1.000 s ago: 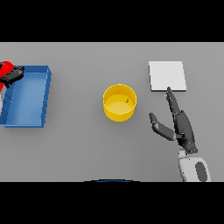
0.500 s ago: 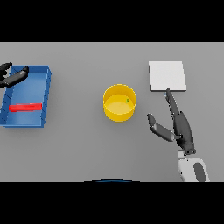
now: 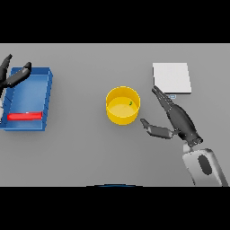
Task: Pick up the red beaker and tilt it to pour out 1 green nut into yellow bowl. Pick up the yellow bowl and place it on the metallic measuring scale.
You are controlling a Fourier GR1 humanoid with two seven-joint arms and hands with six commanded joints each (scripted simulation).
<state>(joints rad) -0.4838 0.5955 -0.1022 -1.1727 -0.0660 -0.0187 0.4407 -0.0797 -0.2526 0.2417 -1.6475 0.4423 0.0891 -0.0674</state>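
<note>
One yellow bowl (image 3: 122, 105). One green nut (image 3: 130, 103), inside bowl. One red beaker (image 3: 24, 116), lying in tray. One blue tray (image 3: 45, 96). One metallic measuring scale (image 3: 171, 77). Two hands: left hand (image 3: 13, 76), right hand (image 3: 173, 119). One grey tabletop (image 3: 90, 152).

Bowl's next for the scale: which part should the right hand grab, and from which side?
Grip the yellow bowl by its right wall, coming in from the right. It stands upright with an open top and straight sides. The right hand is already beside it, open, thumb toward the bowl. That side also faces the scale, so the carry is likely short.
</note>
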